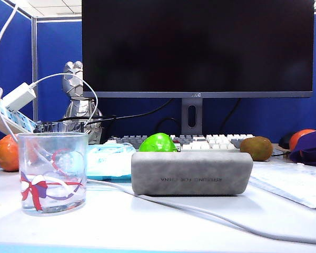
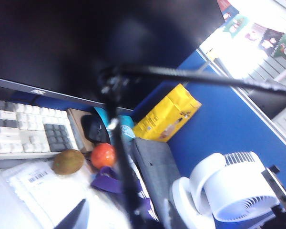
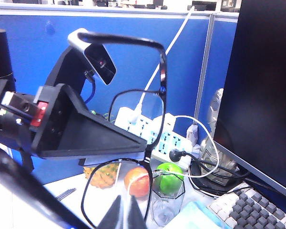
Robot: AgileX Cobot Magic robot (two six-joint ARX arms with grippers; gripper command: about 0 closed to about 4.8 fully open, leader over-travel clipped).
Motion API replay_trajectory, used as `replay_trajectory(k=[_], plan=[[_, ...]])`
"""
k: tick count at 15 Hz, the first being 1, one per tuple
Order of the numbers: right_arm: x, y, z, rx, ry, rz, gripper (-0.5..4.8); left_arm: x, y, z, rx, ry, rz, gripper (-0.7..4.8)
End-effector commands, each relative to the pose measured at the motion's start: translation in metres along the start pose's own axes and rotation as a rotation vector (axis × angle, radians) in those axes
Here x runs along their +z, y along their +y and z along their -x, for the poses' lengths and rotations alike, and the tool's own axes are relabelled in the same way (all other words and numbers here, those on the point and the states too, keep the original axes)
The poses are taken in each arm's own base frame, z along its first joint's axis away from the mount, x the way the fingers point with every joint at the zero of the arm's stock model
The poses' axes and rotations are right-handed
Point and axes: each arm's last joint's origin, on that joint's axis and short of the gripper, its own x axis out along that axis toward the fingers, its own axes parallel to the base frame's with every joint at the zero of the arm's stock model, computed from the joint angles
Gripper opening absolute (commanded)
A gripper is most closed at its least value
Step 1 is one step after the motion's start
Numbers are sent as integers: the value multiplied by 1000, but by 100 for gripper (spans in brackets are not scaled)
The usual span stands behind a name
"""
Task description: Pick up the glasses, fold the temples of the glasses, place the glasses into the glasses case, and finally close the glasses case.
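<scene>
The glasses [image 3: 133,102] hang in the air, out of the exterior view. My right gripper [image 3: 125,215] is shut on the lower lens [image 3: 100,195], and both black temples stand unfolded. One temple [image 3: 128,41] arches over the top; the other is a dark blur close to the camera. My left gripper [image 3: 128,107] stands open at the upper lens, its black fingers [image 3: 93,136] either side of the frame. In the left wrist view a blurred black bar of the glasses [image 2: 121,157] runs down between the left gripper's [image 2: 120,219] parted fingers. The grey glasses case [image 1: 192,173] stands open on the table.
A clear ribbon-printed tumbler [image 1: 52,171] stands at front left, with a pale blue packet [image 1: 110,161] behind it. A white cable [image 1: 210,215] crosses the table. Fruit, a keyboard [image 1: 210,141] and the monitor [image 1: 197,47] are behind; a white fan [image 2: 233,191] stands far right.
</scene>
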Motion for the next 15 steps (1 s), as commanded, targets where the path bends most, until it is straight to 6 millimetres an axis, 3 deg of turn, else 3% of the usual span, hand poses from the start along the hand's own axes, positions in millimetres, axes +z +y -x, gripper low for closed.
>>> replay_trajectory(k=[1,11,15], plan=[[4,1,1,1,-25,11,-5,1,-1,0,6,-17,-4,209],[4,1,1,4,-25,11,-5,0,-1,-1,-28,18,-3,218],[4,1,1,4,-25,10,-5,0,0,-1,-5,0,-2,195]])
